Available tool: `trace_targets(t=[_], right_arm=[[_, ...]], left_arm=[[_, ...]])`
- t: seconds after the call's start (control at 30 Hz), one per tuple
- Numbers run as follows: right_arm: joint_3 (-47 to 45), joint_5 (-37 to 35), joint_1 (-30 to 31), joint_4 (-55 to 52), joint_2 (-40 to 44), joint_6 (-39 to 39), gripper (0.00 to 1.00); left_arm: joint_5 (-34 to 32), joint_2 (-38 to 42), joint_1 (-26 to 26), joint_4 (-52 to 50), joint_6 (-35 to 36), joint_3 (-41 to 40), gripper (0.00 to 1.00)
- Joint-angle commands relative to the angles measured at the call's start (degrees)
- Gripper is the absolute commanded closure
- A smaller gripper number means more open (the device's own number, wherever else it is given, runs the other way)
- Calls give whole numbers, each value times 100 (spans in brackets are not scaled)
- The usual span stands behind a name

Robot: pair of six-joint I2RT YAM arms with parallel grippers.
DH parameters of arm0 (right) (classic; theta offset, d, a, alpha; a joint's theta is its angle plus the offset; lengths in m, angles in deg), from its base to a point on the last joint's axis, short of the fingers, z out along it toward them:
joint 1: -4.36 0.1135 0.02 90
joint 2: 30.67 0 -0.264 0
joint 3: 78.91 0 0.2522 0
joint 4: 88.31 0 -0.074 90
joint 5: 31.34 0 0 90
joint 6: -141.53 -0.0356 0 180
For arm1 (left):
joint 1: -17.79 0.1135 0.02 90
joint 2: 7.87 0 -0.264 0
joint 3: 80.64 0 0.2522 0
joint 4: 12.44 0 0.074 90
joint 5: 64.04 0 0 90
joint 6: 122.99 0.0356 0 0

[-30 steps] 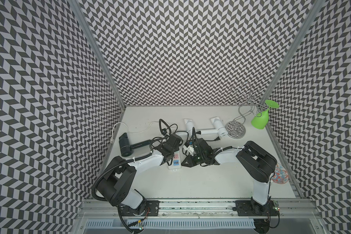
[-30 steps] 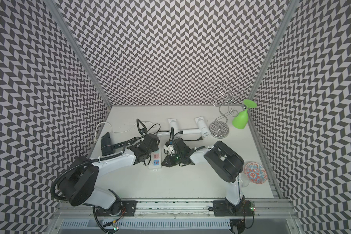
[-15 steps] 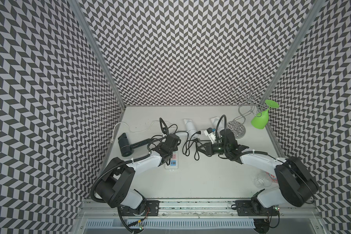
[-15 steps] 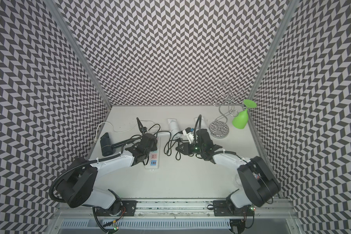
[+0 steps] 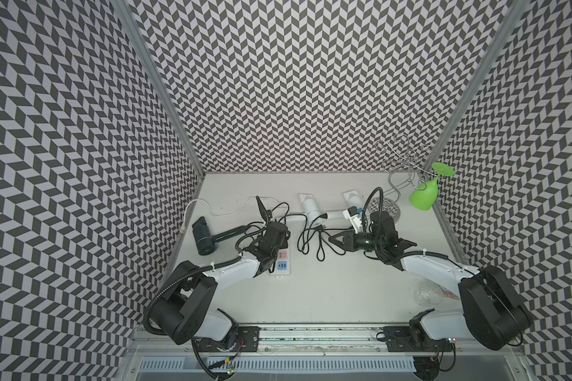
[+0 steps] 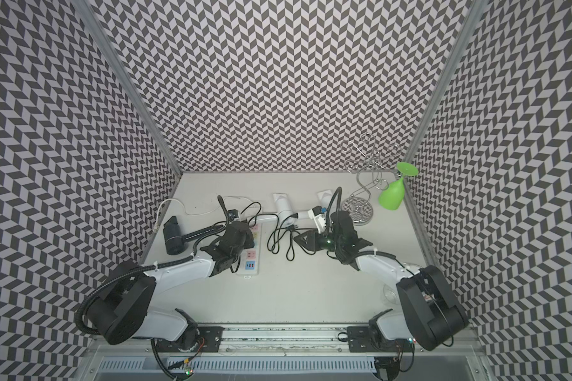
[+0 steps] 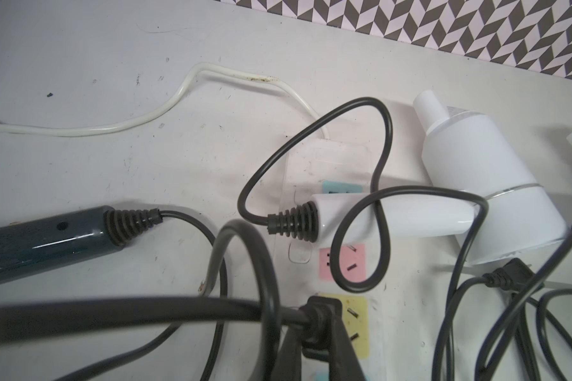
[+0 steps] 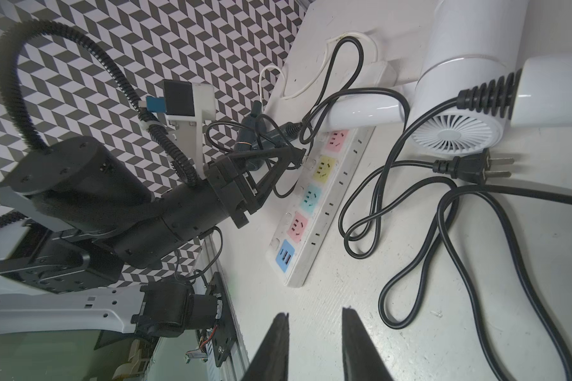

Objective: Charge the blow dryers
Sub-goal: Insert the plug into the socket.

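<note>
Everything gathers round the long white power strip (image 5: 283,264) on the counter (image 5: 327,297). The black blow dryer (image 5: 205,237) lies off the strip's left-arm side, one white blow dryer (image 7: 476,184) rests with its handle across the strip's far end, and the other white dryer (image 5: 352,198) lies just beyond that. The left gripper (image 7: 317,339) is clamped on a black plug (image 7: 316,313) right at the strip's yellow socket, though I cannot tell whether the prongs are in. The right gripper (image 8: 315,315) hangs near the strip's right-arm side, fingers apart with nothing between them. A loose plug (image 8: 466,168) lies on that side too, close by. The dryers look like light, hollow plastic, smooth and rounded, so likely slippery. The cords (image 8: 410,264) are limp and looped, and will drag. The stiff moulded plug body, held by its flat sides behind the prongs, seems the place to grip. I can read no brand or lettering anywhere, only pastel socket faces.
</note>
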State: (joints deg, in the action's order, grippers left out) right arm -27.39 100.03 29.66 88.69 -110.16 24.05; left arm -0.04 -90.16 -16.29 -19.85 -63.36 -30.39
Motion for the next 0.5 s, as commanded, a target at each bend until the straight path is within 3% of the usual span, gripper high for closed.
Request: trace_targets(t=[0.0, 0.47], right_arm=[[-19, 98, -27, 349, -78, -53, 71], [-68, 170, -30, 525, -155, -117, 71]], left_arm=[[-71, -142, 25, 309, 48, 34, 100], [-20, -559, 17, 233, -38, 187, 100]])
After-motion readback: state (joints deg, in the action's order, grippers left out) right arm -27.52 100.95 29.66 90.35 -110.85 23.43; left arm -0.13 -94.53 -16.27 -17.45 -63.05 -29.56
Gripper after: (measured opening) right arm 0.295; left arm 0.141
